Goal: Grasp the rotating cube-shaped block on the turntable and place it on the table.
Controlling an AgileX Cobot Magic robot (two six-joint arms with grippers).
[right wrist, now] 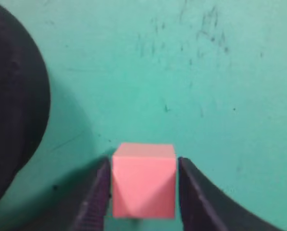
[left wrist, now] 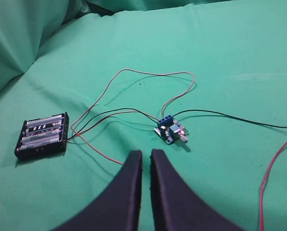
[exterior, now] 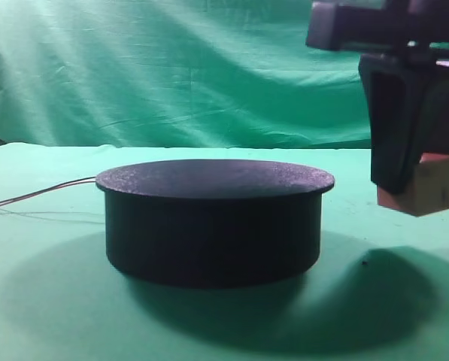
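Fingers of the right gripper [right wrist: 143,192] pinch the cube [right wrist: 143,179] above bare table [right wrist: 205,72], right of the turntable [exterior: 213,222]; left gripper [left wrist: 146,166] nearly closed, empty.

The right gripper [right wrist: 143,185] is hanging in the air at the right edge of the exterior view, fingers [exterior: 395,128] pointing down, clamping the block [right wrist: 143,179] between both pads. The left gripper [left wrist: 146,166] is holding its fingers [left wrist: 129,185] nearly together with only a thin slit between them, gripping nothing, angled down toward the table [left wrist: 230,48].
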